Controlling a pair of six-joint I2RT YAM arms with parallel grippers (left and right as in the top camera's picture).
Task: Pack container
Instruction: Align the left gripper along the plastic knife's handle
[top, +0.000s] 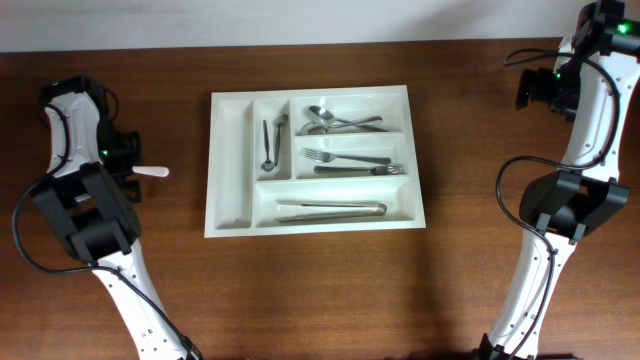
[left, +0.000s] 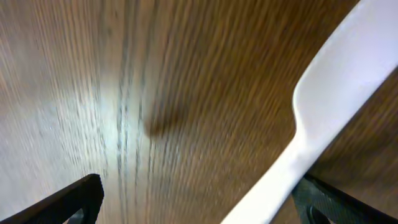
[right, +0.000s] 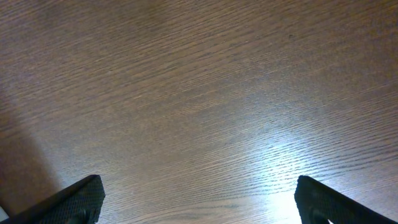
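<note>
Left arm folded low, left gripper spread wide astride a white utensil lying beside one finger. Right arm extended, right gripper spread above the counter; the container sits between them.

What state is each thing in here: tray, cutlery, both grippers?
container: on the table, leftmost compartment empty.
spoons: lying in top long compartment.
forks: lying in middle long compartment.
tongs: lying in bottom long compartment.
left gripper: open.
white utensil: outside container, between left gripper's open jaws.
right gripper: open, holding nothing.
</note>
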